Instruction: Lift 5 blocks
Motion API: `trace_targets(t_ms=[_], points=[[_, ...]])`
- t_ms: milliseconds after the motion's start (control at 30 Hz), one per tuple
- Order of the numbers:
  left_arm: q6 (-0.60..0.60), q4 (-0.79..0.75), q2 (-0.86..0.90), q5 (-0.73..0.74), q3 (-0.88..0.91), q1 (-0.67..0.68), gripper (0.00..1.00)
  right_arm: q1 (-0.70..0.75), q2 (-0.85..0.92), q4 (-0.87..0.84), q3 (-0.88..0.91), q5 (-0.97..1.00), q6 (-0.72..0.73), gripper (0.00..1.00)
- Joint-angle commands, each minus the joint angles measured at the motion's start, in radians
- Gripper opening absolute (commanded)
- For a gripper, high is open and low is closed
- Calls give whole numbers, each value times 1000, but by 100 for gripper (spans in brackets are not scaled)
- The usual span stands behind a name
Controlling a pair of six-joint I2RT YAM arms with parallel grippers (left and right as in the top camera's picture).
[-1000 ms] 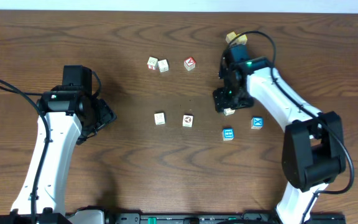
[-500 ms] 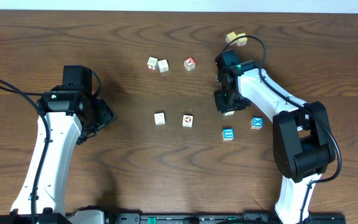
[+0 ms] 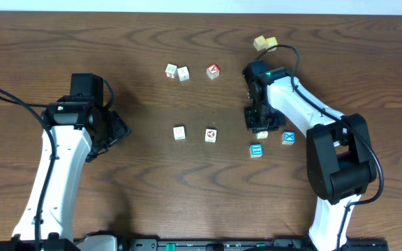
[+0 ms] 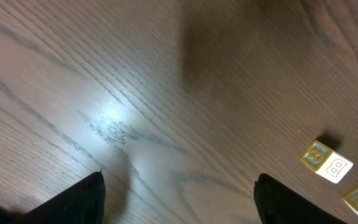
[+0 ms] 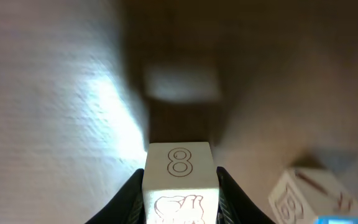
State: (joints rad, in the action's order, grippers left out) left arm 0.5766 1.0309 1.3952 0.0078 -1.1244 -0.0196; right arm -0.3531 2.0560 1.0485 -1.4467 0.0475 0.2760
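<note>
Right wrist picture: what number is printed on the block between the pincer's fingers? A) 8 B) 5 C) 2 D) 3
A: the cream block gripped in the right pincer shows a printed 8 on the face turned toward the camera.

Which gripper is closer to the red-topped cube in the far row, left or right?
Right. The right gripper, jaws around the block marked 8, is right of and below the red-topped cube in the overhead view; the left gripper is much farther, off to its left.
</note>
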Motion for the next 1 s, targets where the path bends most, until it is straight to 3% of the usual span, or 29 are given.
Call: trace_targets(t_ms=[0, 200, 433, 767, 967], points=[[5, 4, -4, -17, -11, -5, 77, 21, 5, 31, -7, 31, 47, 21], [5, 4, -4, -17, -11, -5, 77, 87, 5, 47, -7, 49, 46, 20], [5, 4, -4, -17, -11, -5, 77, 119, 5, 10, -7, -58, 14, 20], [5, 4, -4, -17, -11, -5, 77, 61, 5, -32, -6, -128, 8, 21], [5, 4, -4, -17, -11, -5, 77, 8, 5, -58, -5, -126, 75, 22]])
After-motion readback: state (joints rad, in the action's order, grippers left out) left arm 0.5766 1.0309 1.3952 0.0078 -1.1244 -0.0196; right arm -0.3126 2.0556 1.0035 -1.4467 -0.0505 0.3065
